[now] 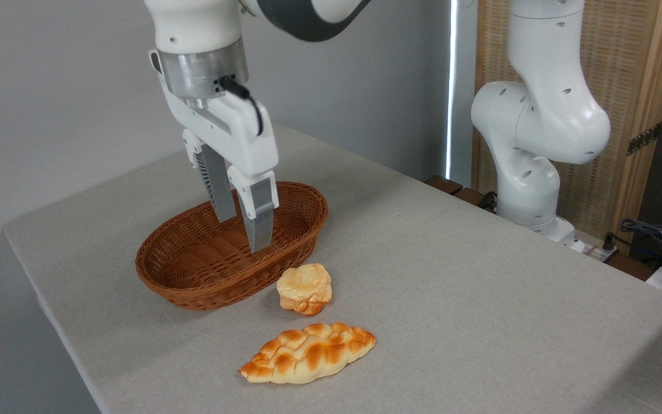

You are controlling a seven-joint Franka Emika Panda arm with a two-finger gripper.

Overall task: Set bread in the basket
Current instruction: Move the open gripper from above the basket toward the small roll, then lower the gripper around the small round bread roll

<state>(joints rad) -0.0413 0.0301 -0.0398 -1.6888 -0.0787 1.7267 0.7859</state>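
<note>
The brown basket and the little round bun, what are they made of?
The oval brown woven basket looks like wicker: thin strands criss-cross and the rim is braided, with a slight sheen. The small round knobbly bun looks like baked bread, matte pale gold with browner edges; it could be a foam fake.

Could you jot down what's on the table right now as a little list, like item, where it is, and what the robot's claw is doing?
small bun: on the table, just right of the basket, not held
basket: oval brown wicker, empty
braided loaf: lying nearer the camera than the bun
gripper: above the basket, holding nothing
fingers: pointing down, a wide gap between them
table: covered in grey cloth
task status: bun not yet in the basket
</note>
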